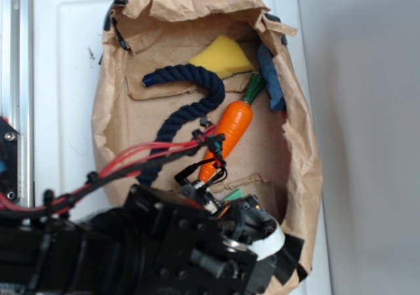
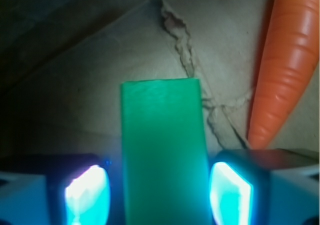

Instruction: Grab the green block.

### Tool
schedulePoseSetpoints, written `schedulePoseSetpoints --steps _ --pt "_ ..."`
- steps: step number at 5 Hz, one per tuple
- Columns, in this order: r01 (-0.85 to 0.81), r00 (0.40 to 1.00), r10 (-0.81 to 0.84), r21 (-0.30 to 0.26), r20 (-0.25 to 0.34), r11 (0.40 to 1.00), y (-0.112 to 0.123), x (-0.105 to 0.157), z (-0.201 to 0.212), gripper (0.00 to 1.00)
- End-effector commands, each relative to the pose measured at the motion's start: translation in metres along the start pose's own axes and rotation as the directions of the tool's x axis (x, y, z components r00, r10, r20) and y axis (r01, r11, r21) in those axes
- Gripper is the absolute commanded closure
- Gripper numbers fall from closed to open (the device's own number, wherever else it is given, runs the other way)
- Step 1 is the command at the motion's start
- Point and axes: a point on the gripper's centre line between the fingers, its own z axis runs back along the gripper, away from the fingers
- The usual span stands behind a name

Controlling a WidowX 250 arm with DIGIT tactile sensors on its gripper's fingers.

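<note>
The green block (image 2: 162, 150), a flat matte green slab, lies on brown paper and runs lengthwise between my fingers. My gripper (image 2: 160, 195) is open and straddles it. The left pad (image 2: 87, 195) stands a narrow dark gap away from the block. The right pad (image 2: 231, 195) is almost against the block's edge. In the exterior view only a green sliver of the block (image 1: 233, 195) shows, under the gripper (image 1: 230, 206) at the near end of the paper, and the arm hides the remainder.
An orange carrot (image 1: 231, 132) with a green stem lies just beyond the block, to the right in the wrist view (image 2: 285, 70). A dark blue rope (image 1: 190, 101), a yellow sponge (image 1: 222, 56) and a blue cloth (image 1: 270, 78) lie farther back on the crumpled brown paper (image 1: 262, 151).
</note>
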Motion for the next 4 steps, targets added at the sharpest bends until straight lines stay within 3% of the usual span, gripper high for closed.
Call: schedulePoseSetpoints --steps 1,3,4 --pt "-0.055 0.998 0.056 -0.048 0.024 0.997 -0.003 0.023 0.016 1.0" --pt "0.0 0.996 -0.005 -0.061 -0.084 0.998 0.022 0.051 0.071 1.0" --pt "0.044 0.996 -0.047 -0.047 -0.076 0.998 0.038 0.059 0.099 1.0"
